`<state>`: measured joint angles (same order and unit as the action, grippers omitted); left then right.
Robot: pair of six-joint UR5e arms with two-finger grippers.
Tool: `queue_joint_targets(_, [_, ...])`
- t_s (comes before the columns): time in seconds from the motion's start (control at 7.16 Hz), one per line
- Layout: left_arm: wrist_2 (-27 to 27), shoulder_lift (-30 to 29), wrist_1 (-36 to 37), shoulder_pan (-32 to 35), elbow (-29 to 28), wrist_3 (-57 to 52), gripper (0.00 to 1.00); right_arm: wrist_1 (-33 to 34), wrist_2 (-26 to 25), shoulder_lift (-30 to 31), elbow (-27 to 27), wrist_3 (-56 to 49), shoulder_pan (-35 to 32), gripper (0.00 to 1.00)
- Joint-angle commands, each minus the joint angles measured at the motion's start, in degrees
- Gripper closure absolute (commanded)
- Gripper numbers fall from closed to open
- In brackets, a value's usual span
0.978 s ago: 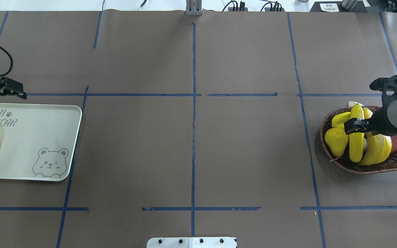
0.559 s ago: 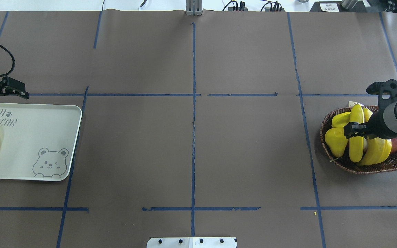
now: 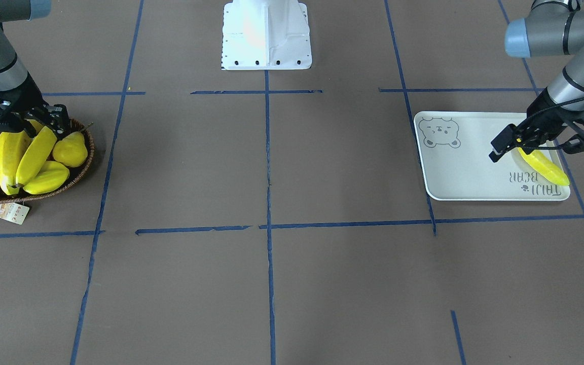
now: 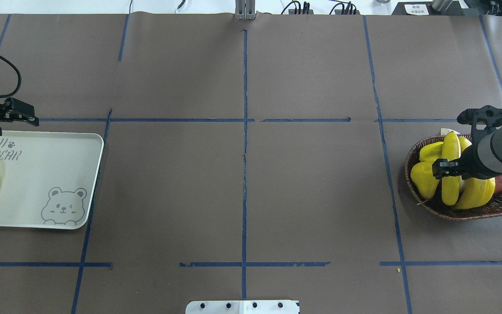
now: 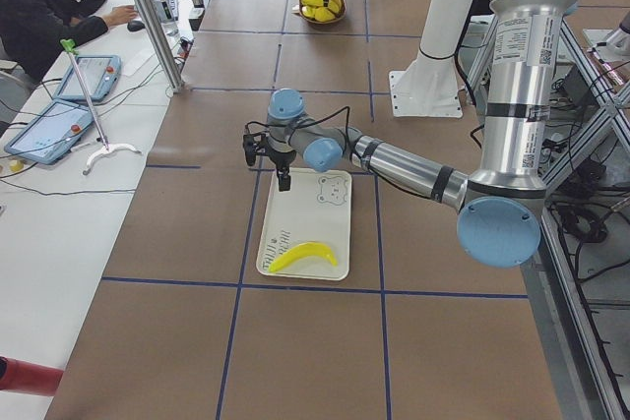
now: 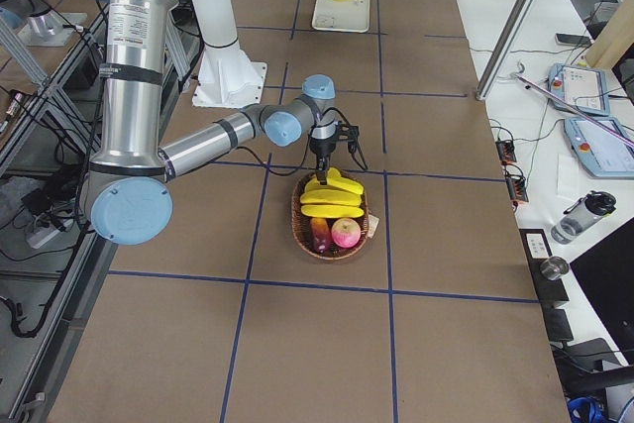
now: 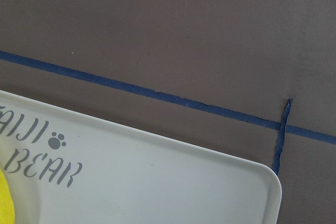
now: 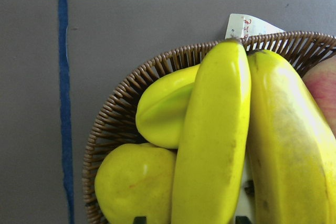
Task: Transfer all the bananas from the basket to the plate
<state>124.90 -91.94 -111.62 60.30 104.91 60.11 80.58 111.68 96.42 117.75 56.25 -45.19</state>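
Exterior front-facing view: right gripper (image 3: 21,120), jaws spread, straddles top banana (image 3: 33,149) in basket (image 3: 90,152). Left gripper (image 3: 534,151), jaws spread and empty, hangs over plate (image 3: 464,167) bearing lone banana (image 3: 548,170).

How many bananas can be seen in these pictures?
3. One banana lies on the plate; two are piled in the basket, overlapping, so another may be hidden.

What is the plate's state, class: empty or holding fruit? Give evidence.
Holding fruit: one banana lies flat at one end of the plate, as the front-facing and left side views show.
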Motion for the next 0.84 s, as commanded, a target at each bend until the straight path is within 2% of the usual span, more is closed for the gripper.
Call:
queue_joint_targets(0.0, [0.1,0.0,0.0,-0.1,0.1,0.0,0.00,0.0,0.0,0.1,-0.2,-0.1,-0.1,0.36])
queue_joint_targets(0.7, [0.0,0.2,0.0,-0.1,0.4,0.0,0.00,0.0,-0.1,-0.5,-1.6,0.0,0.1,0.37])
